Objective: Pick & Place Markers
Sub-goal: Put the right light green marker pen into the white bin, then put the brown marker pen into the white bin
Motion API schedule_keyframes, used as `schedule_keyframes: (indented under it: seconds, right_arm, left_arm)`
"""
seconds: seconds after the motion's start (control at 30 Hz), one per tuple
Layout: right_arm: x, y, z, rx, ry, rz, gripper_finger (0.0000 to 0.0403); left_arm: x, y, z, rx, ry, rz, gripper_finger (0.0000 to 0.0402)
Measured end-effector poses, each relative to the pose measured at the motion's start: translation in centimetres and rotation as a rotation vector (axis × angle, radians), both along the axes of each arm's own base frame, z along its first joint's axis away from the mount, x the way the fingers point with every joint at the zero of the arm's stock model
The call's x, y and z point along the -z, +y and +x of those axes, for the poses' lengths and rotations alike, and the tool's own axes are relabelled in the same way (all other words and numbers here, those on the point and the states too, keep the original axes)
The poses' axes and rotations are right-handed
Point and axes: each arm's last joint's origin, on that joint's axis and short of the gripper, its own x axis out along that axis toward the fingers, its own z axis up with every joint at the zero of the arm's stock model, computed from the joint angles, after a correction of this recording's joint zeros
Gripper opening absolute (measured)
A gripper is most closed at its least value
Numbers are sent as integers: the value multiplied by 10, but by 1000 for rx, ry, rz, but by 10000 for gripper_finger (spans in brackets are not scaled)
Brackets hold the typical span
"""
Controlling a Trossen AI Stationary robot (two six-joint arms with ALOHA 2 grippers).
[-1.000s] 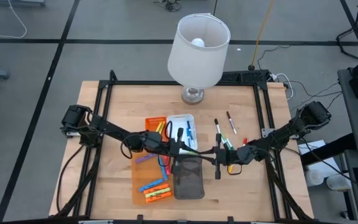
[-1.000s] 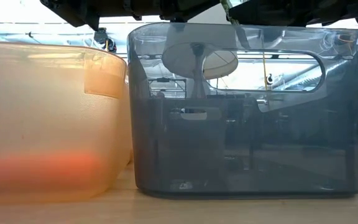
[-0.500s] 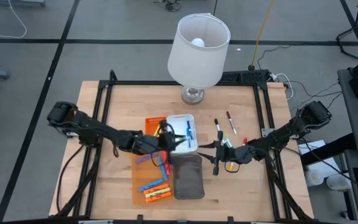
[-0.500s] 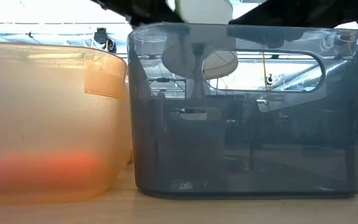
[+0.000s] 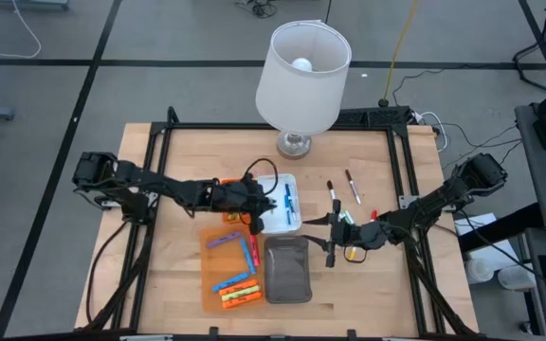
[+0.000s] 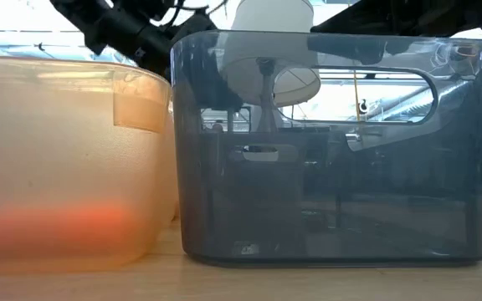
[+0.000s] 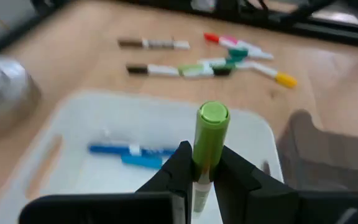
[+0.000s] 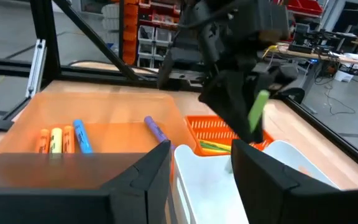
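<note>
My left gripper [image 5: 259, 210] hovers over the white tray [image 5: 290, 224], shut on a green marker [image 7: 211, 134]. That marker also shows in the right wrist view [image 8: 258, 109]. My right gripper [image 5: 328, 237] stands open and holds nothing, just right of the white tray and beside the grey tray [image 5: 287, 270]. Two blue markers [image 7: 134, 154] lie in the white tray. Several more [image 5: 237, 282] lie in the long orange tray [image 5: 209, 284]. A few markers [image 5: 341, 201] lie loose on the table to the right. My left gripper pinches the green marker between its two fingers [image 7: 180, 163], on the green cap near its lower end. The capped end [image 7: 214, 114] sticks out past the fingertips. The marker is lifted clear above the white tray.
A white lamp [image 5: 302, 68] stands at the table's far middle. A small orange basket [image 5: 236, 187] sits left of the white tray. In the low view the orange tray wall [image 6: 57, 167] and the grey tray wall [image 6: 333, 150] fill the foreground.
My right gripper has opened and let go of the green marker, staying where it was. My left gripper has carried the marker from above the grey tray toward the table's left and far edge, over the white tray, turning and tipping as it went.
</note>
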Motion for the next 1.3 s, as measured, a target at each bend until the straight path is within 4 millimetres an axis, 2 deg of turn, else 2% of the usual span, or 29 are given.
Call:
schedule_keyframes:
  seconds: [0.17,0.43,0.67,0.83,1.03,1.3]
  right_arm:
    - [0,0,0,-1,-3,-6,158]
    - [0,0,0,1,-3,12,161]
    - [2,0,0,6,15,5,164]
    - [-1,-5,-7,93,47,18,165]
    - [0,-23,-28,307,160,69,165]
    - [31,-67,-54,697,401,146,164]
  left_arm:
    - [9,6,-5,-4,26,-87,55]
    - [3,5,-2,5,-42,-94,163]
    - [3,7,-1,-28,-51,-67,212]
    - [2,14,-2,-152,-59,-29,217]
    - [2,13,-2,-142,-60,-44,204]
    - [-1,12,0,-135,-92,-46,187]
